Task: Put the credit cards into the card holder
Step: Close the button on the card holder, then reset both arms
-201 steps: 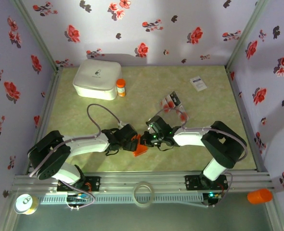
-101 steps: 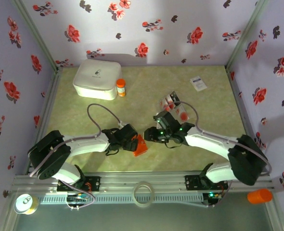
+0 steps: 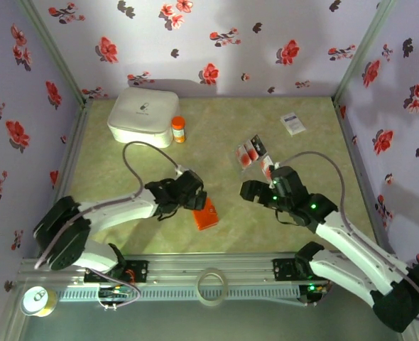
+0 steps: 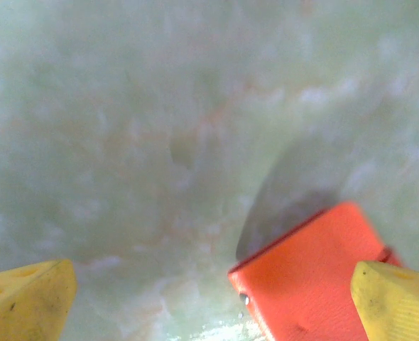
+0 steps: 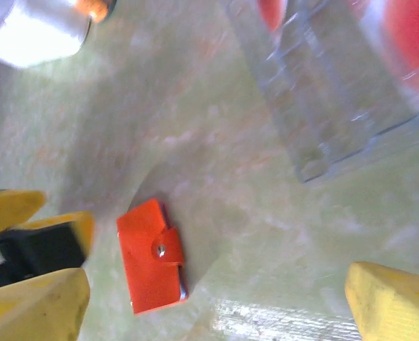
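Lying snapped shut, the card holder (image 5: pixel 153 259) hides its inside.

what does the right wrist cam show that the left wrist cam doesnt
Right wrist view, beyond the left: the whole small flat orange folding case, closed, snap button up; a blurred glossy clear rectangle with red blotches, probably the credit cards; the corner of a white rounded box; the right gripper, jaws open. Left wrist view, beyond the right: the gap of the left gripper, jaws open, one yellow fingertip beside the case's corner. Both: that orange case and the pale green marbled tabletop.
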